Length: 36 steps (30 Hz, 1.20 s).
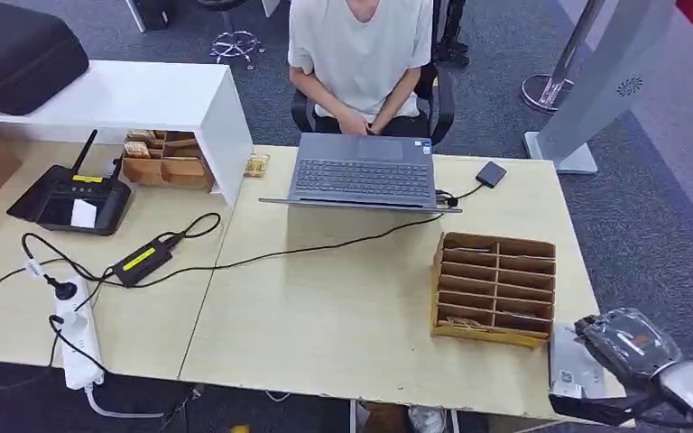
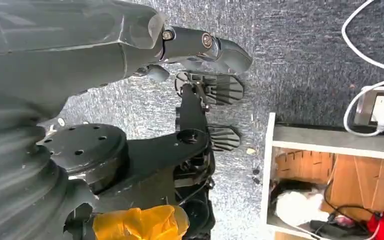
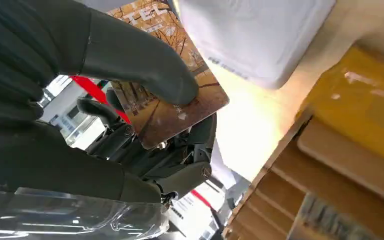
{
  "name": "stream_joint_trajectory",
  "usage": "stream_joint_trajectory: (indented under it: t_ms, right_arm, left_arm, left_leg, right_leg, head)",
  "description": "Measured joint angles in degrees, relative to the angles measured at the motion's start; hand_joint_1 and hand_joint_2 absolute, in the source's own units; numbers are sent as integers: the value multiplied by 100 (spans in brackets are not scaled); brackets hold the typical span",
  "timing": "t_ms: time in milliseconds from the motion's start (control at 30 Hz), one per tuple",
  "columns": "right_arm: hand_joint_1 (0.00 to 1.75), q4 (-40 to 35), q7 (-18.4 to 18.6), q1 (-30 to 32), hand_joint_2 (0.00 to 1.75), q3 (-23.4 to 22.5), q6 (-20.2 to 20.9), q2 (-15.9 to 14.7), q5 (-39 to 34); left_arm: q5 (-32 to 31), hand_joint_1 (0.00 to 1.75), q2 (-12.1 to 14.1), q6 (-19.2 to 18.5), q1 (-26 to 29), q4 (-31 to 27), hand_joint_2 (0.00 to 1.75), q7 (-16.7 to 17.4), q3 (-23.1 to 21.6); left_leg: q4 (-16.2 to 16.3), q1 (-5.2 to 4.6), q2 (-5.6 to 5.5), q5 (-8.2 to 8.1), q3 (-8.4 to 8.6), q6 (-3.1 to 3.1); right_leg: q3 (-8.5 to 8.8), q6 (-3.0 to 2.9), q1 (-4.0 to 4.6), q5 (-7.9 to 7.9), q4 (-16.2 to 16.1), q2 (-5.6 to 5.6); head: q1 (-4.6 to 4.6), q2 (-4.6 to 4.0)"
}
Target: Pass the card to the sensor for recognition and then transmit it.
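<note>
Organizer (image 1: 494,289) beside card-holding right hand (image 1: 627,347).

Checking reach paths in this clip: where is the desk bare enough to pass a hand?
Widest bare patch: mid-desk, between the laptop, the wooden organizer and the near edge, crossed by one thin cable. Crowded: the left side, with power strip, adapter and black device.

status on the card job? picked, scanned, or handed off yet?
Picked: the right hand pinches the card between thumb and fingers, beside the wooden slotted box at the table's right end. In hand: the card sits close to a white device, possibly the sensor; can't tell if it has read. Left: handing it to the person behind the laptop.
</note>
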Motion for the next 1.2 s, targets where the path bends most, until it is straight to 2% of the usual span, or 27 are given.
stream_joint_trajectory:
  t_ms: [533,1200]
  right_arm:
    - [175,87,-44,124,175,-90,44,100,-11]
    - [175,236,-199,132,175,-68,127,376,0]
  left_arm:
    - [-74,0,-17,-2,-2,0,175,-11,31]
    - [-212,0,-24,-35,-8,0,175,-15,68]
  left_leg:
    - [0,0,2,0,0,0]
    - [0,0,3,0,3,0]
  right_leg:
    - [1,0,0,0,-1,1]
    - [4,0,1,0,-1,2]
  head:
    - [4,0]
    - [4,0]
